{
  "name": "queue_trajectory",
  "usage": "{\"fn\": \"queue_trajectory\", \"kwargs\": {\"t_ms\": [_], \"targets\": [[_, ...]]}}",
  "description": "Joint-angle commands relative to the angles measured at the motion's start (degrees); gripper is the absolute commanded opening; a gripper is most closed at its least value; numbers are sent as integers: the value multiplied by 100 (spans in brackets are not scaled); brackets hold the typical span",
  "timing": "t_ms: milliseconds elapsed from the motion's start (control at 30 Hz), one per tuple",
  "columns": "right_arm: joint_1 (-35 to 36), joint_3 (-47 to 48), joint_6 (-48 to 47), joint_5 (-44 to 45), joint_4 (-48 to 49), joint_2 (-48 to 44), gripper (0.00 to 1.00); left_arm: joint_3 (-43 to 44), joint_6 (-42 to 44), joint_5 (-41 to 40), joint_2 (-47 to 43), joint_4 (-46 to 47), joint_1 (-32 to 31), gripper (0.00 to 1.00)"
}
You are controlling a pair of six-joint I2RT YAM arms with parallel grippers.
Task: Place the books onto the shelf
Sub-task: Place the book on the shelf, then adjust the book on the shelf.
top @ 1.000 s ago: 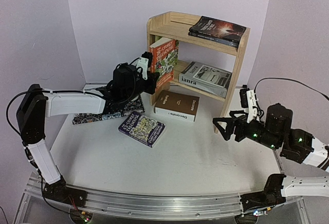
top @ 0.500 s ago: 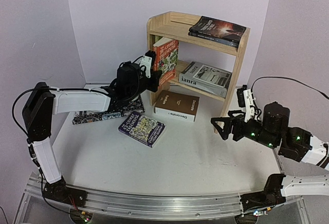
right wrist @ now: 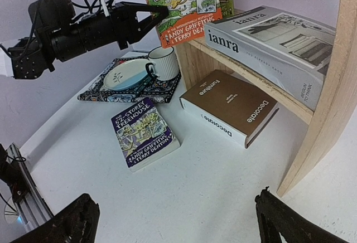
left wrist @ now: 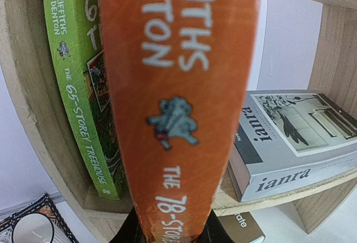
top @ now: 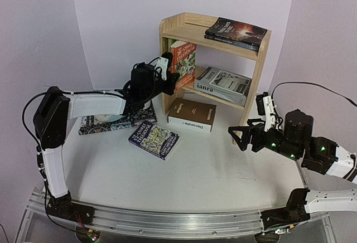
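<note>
- Our left gripper [top: 174,80], jaws narrowed on the spine, holds the orange Treehouse paperback [left wrist: 178,103] at the left end of the lower board of the pale pine shelf [top: 165,31], just beside the green paperback [left wrist: 78,87].
- We should slide it straight back, parallel to the green one, and seat its bottom edge before letting go.
- Its long axis stands near upright; the spine faces near-left, toward the gripper.
- Our right gripper [top: 239,137] hovers wide open and empty, right of the shelf.
</note>
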Motion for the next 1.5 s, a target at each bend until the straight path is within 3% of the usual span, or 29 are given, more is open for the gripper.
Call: {"fn": "queue_trajectory", "kwargs": {"t_ms": [0,367,833,1267,1467], "targets": [[17,212,-66,127,120,-55,98,616,-84,392,137,387,140,2],[19,152,-48,148,110,-101,98,1111,-338,657,469,122,318,5],[13,148,1,121,110,-116,98,738,-315,556,96,50,326,41],[14,204,77,30,110,-37,98,333,-371,466,-235,30,328,47],[12,201,88,30,110,-4,98,363,-292,544,-208,32,328,39]]}}
